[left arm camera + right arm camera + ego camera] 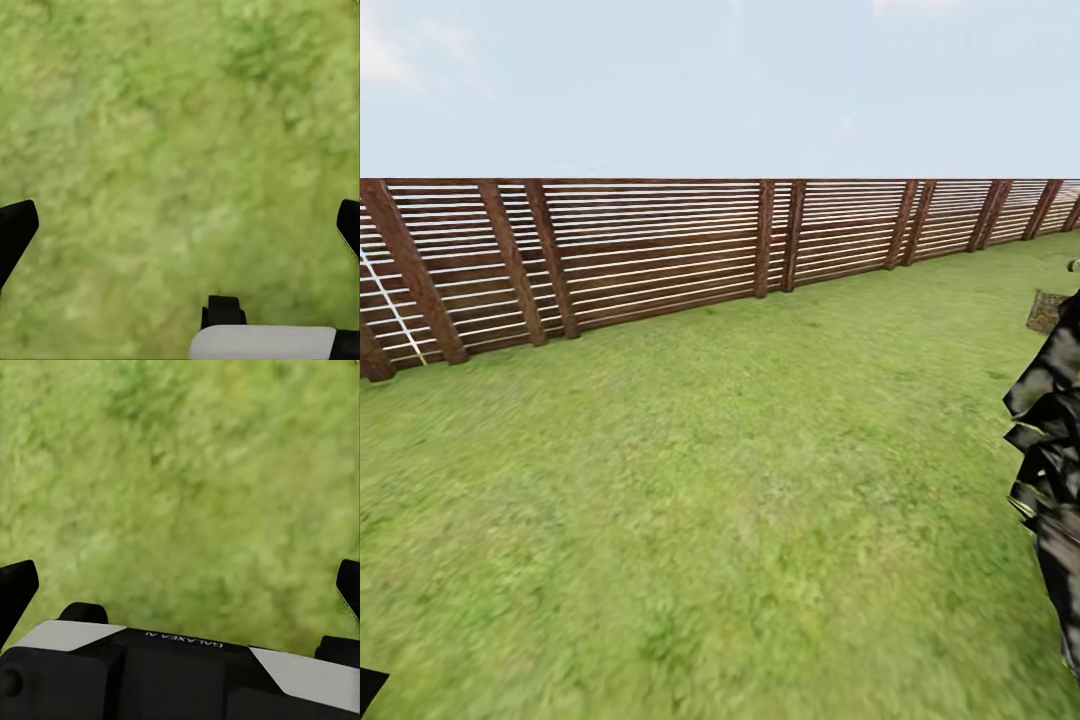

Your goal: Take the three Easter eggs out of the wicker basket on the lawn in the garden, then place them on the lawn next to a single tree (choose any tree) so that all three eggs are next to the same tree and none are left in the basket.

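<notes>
Two grippers — left and right — hang spread wide, grasping nothing, over lawn; one slatted fence bounds it — dark foliage nearby.

A brown slatted wooden fence crosses the far side under pale, hazy blue sky.

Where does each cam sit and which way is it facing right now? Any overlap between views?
Head view: on the robot's head, looking forward and down over the lawn to the slatted wooden fence and sky; dark tree leaves at the right edge.
Left wrist view: on the left arm, looking down at grass; left gripper fingertips spread at both edges.
Right wrist view: on the right arm, looking down at grass; right gripper fingertips spread, Galaxea-marked body below.
Shared: all three see lawn grass.
</notes>
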Controlling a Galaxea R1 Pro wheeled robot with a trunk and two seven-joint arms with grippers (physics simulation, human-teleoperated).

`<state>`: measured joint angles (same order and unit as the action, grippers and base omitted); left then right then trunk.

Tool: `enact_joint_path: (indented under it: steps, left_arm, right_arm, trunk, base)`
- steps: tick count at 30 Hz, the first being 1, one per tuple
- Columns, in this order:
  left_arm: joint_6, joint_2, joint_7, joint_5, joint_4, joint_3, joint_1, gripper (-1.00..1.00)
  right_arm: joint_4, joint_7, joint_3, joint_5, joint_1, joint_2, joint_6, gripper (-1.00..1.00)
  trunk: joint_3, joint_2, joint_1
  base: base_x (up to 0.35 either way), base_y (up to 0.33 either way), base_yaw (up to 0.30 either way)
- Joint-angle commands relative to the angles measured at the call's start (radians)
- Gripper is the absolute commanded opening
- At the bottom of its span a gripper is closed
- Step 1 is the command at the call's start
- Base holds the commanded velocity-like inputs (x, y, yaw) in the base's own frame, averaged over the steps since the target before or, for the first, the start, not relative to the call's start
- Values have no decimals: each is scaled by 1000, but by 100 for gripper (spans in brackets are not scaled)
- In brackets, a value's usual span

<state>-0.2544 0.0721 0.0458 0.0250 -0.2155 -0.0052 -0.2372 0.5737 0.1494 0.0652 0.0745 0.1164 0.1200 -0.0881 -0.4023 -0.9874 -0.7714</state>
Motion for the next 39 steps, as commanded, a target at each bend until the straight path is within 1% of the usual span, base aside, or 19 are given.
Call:
enact_joint_path:
  steps: [1, 39]
  left_arm:
    - [-3, 0, 2, 3, 1, -1, -1, 100]
    - [-11, 0, 2, 1, 2, -4, -1, 100]
  right_arm:
    - [2, 1, 2, 7, 0, 0, -6, 100]
    - [1, 0, 1, 4, 0, 0, -6, 100]
  trunk:
    - [-1, -1, -1]
    - [-1, -1, -1]
  base:
    - [317, 0, 0]
    - [322, 0, 0]
